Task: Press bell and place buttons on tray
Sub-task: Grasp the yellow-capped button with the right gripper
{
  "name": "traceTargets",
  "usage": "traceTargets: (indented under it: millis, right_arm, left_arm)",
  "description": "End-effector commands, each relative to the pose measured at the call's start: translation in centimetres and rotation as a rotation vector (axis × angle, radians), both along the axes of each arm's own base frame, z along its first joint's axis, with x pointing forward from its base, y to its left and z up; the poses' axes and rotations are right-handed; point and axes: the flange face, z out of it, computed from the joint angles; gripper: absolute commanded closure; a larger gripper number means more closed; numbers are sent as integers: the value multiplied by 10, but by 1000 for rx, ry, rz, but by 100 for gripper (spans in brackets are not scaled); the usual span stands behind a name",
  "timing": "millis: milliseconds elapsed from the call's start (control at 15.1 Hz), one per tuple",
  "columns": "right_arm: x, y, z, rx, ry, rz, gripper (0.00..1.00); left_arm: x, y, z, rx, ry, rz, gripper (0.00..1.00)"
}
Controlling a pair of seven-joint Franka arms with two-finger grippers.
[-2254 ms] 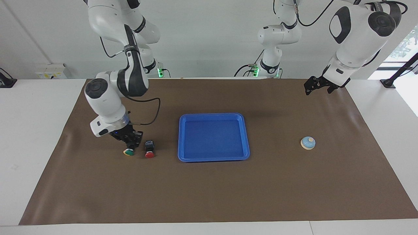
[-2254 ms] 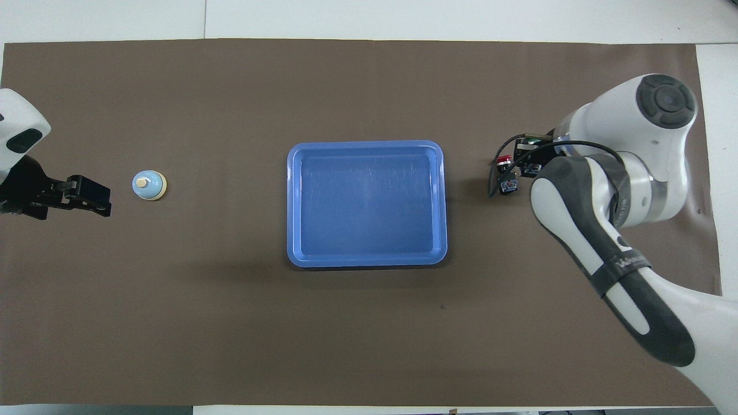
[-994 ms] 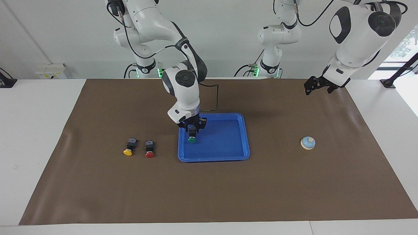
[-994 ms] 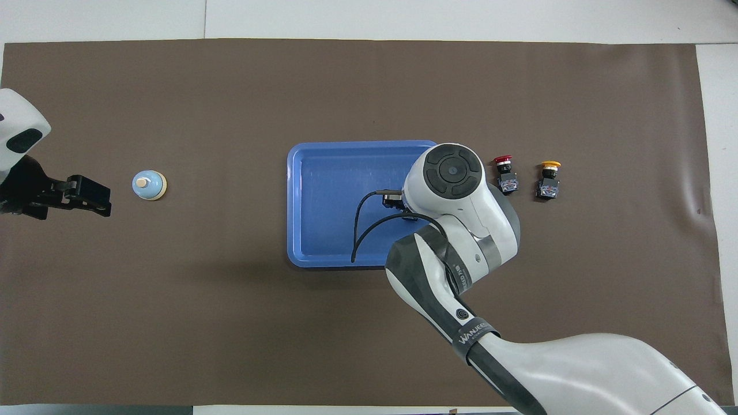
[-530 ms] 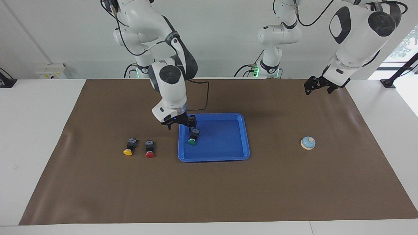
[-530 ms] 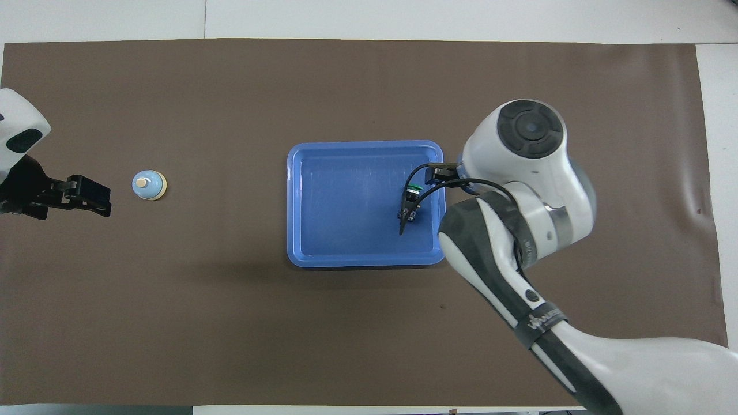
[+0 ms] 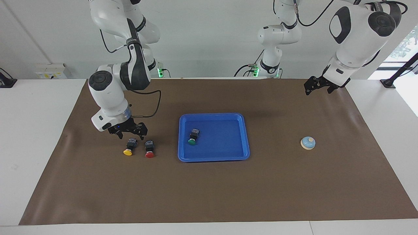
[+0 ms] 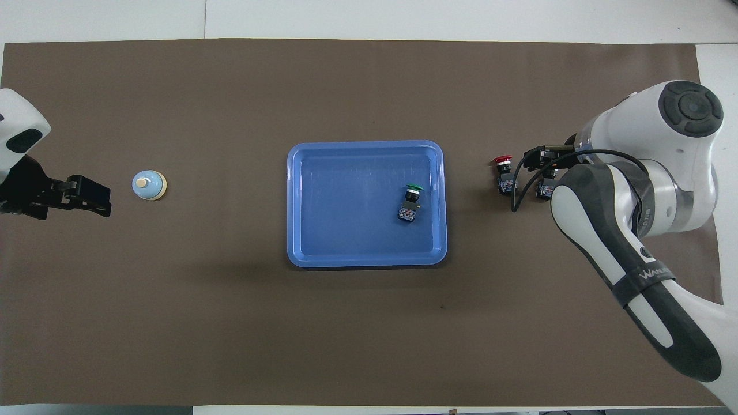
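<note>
The blue tray [image 7: 212, 115] lies mid-table and also shows in the overhead view [image 8: 366, 144]. The green button [image 7: 193, 137] lies on its side in the tray, toward the right arm's end [image 8: 410, 203]. The yellow button [image 7: 129, 146] and the red button [image 7: 149, 148] lie side by side on the mat. My right gripper [image 7: 130, 133] is open and empty, just above the yellow button, which its arm mostly hides in the overhead view. The red button shows there [image 8: 504, 173]. The light-blue bell [image 7: 308, 143] stands toward the left arm's end [image 8: 149, 185]. My left gripper [image 7: 316, 88] waits open, raised.
A brown mat [image 7: 209, 195] covers the table, with white table edges around it. The right arm's forearm [image 8: 611, 230] reaches over the mat near the two loose buttons.
My right gripper carried the green button from beside the others into the tray, let it go, and swung back over the yellow button. The left arm has not moved.
</note>
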Motion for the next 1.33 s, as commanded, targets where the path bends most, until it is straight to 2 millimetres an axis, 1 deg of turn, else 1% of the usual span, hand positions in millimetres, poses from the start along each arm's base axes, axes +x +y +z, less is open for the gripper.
traceTargets:
  millis: [0,66,133,331,530,729,928,994,1127,1193,1260]
  right_arm:
    - [-4,-10,-7,-1,-1,-32,3]
    - [-2,-24,-11,0,1,-55,3]
    - [0,-27,-15,2,-7,-58,3]
    - [2,-26,-33,6,-7,-59,2]
    - [-2,-25,-53,11,-10,-56,1]
    - [-4,-25,-58,11,-7,-55,2]
    - [-13,-25,-72,12,-7,-57,4]
    - [-16,-25,-80,14,-13,-56,6]
    - [-20,-24,-87,17,-26,-55,10]
    - [-20,-24,-87,16,-26,-54,15]
    - [-20,-24,-87,18,-26,-58,31]
  left_arm:
    - [-3,1,6,22,1,5,0]
    - [-3,1,6,22,1,5,0]
    - [-3,1,6,22,1,5,0]
    - [-3,1,6,22,1,5,0]
    - [-3,1,6,22,1,5,0]
    - [-3,1,6,22,1,5,0]
    - [-3,1,6,22,1,5,0]
    - [-3,1,6,22,1,5,0]
    - [-3,1,6,22,1,5,0]
    - [-3,1,6,22,1,5,0]
    - [-3,1,6,22,1,5,0]
